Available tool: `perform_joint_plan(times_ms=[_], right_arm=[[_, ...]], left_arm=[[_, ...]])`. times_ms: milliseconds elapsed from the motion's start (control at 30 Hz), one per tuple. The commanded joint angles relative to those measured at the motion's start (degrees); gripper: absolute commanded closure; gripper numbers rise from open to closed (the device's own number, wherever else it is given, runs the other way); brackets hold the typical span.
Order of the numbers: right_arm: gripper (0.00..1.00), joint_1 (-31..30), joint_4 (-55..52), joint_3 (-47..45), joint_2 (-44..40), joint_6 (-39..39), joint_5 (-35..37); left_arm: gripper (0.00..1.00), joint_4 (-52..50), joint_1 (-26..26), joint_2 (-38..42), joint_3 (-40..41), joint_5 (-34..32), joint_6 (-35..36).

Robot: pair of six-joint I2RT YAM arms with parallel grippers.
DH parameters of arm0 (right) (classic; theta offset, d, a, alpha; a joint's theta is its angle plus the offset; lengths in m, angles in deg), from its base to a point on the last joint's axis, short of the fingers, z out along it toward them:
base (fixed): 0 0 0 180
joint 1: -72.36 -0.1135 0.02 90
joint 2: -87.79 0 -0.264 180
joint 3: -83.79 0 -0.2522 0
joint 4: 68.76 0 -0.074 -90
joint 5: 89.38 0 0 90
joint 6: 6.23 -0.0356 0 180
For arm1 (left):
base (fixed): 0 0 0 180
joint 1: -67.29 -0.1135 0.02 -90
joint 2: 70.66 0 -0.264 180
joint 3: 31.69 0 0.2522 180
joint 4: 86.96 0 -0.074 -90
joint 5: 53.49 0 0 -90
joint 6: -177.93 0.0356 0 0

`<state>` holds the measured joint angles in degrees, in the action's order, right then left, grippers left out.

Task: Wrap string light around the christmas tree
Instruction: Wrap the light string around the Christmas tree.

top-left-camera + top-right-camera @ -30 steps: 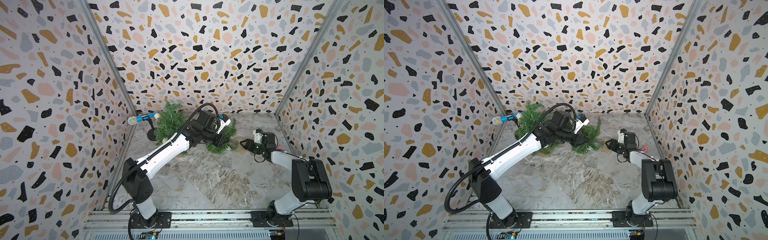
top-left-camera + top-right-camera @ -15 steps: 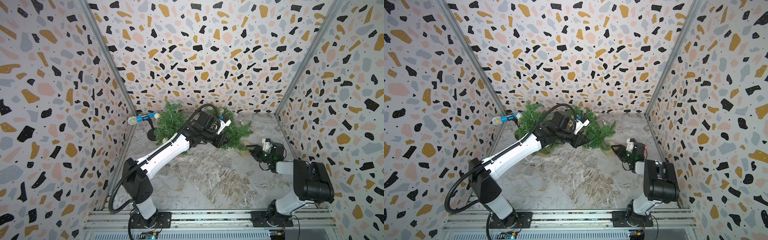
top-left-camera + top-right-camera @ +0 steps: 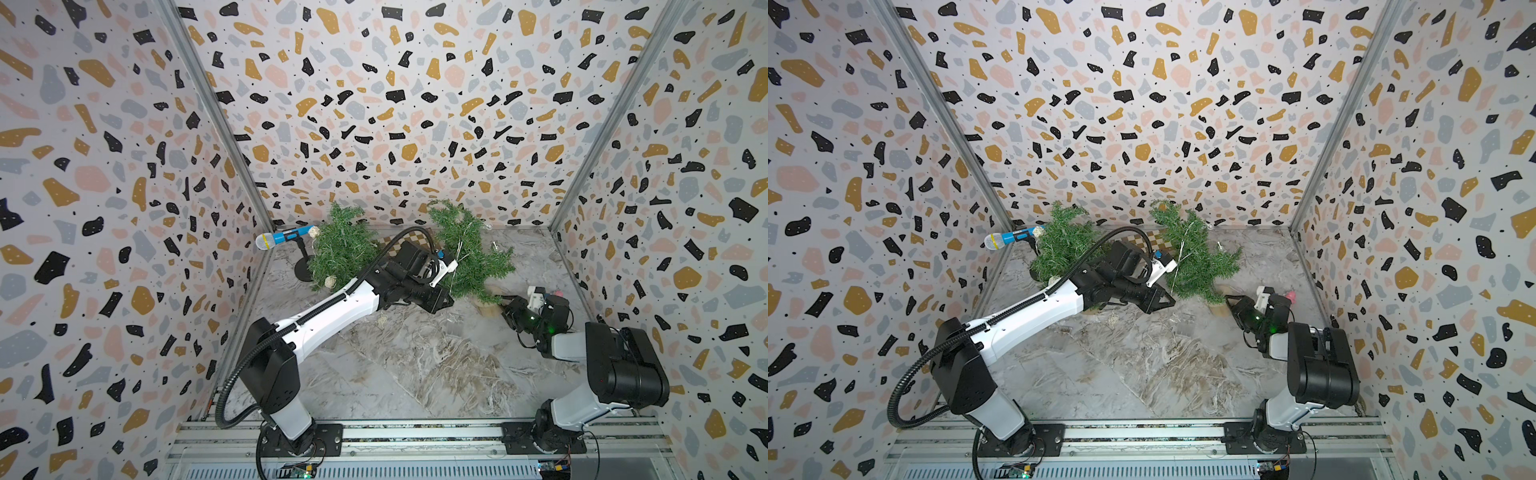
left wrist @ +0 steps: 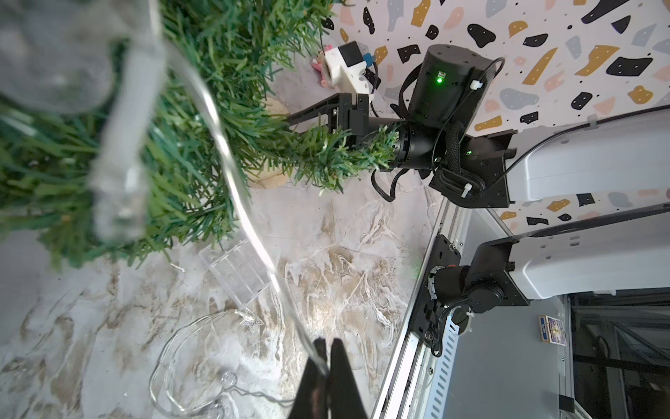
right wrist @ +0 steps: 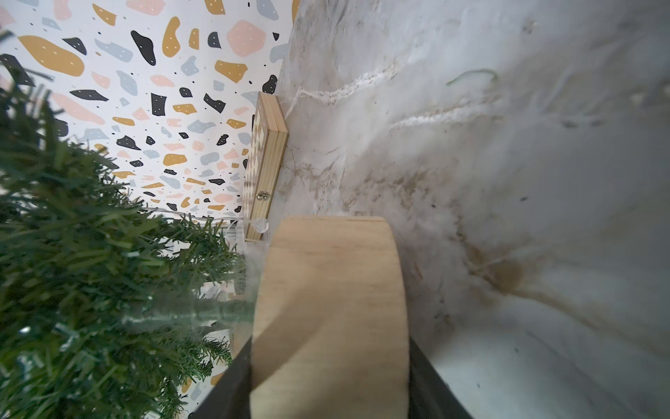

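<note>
The christmas tree point(image 3: 469, 257) point(image 3: 1196, 257) stands roughly upright right of centre on a round wooden base point(image 3: 485, 308) point(image 5: 330, 290). My right gripper point(image 3: 503, 305) point(image 3: 1232, 303) point(image 5: 330, 362) is shut on that base, one finger on each side of it. Whether the base touches the floor I cannot tell. A thin clear string light point(image 4: 232, 174) runs from the tree's branches point(image 4: 174, 145) down to my left gripper point(image 4: 324, 357) point(image 3: 441, 302), which is shut on the wire. More of the wire lies in loops point(image 4: 181, 362) on the floor beside a clear battery box point(image 4: 235, 272).
A second small tree point(image 3: 340, 253) stands at the back left, with a blue toy microphone point(image 3: 286, 237) on a black stand beside it. A checkered wooden box point(image 3: 405, 243) point(image 5: 266, 159) lies flat near the back wall. A small pink thing point(image 3: 559, 294) lies by the right wall.
The right gripper has swung the tree by its base, so the crown has risen from beside the left gripper toward the back wall. The left arm has hardly moved.
</note>
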<state>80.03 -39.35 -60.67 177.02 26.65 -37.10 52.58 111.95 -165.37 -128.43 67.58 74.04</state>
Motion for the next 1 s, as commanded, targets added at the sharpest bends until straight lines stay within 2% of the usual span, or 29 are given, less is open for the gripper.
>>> perform_joint_plan(times_ms=[0,133,400,533,800,967], right_arm=[[0.57,0.3,-13.1,-2.4,-1.0,-0.1,6.8],[0.53,0.3,-15.7,-2.0,-1.2,0.3,9.2],[0.37,0.3,-19.4,-2.8,-2.9,0.1,12.7],[0.31,0.3,-27.3,0.1,-4.0,1.7,15.9],[0.29,0.4,-32.6,3.8,-1.7,3.0,15.6],[0.28,1.2,-36.3,3.9,-7.4,4.7,16.1]], left_arm=[[1.00,1.8,0.4,0.7,-1.0,1.1,-0.5],[1.00,1.8,0.7,0.0,-1.7,1.0,-0.5],[1.00,1.6,1.0,-0.7,-2.4,0.8,-0.5],[1.00,1.7,1.0,-1.0,-2.9,0.9,-0.5],[1.00,2.7,1.1,-0.9,-2.6,1.5,-0.6],[1.00,2.6,1.1,0.0,-1.4,1.1,0.3]])
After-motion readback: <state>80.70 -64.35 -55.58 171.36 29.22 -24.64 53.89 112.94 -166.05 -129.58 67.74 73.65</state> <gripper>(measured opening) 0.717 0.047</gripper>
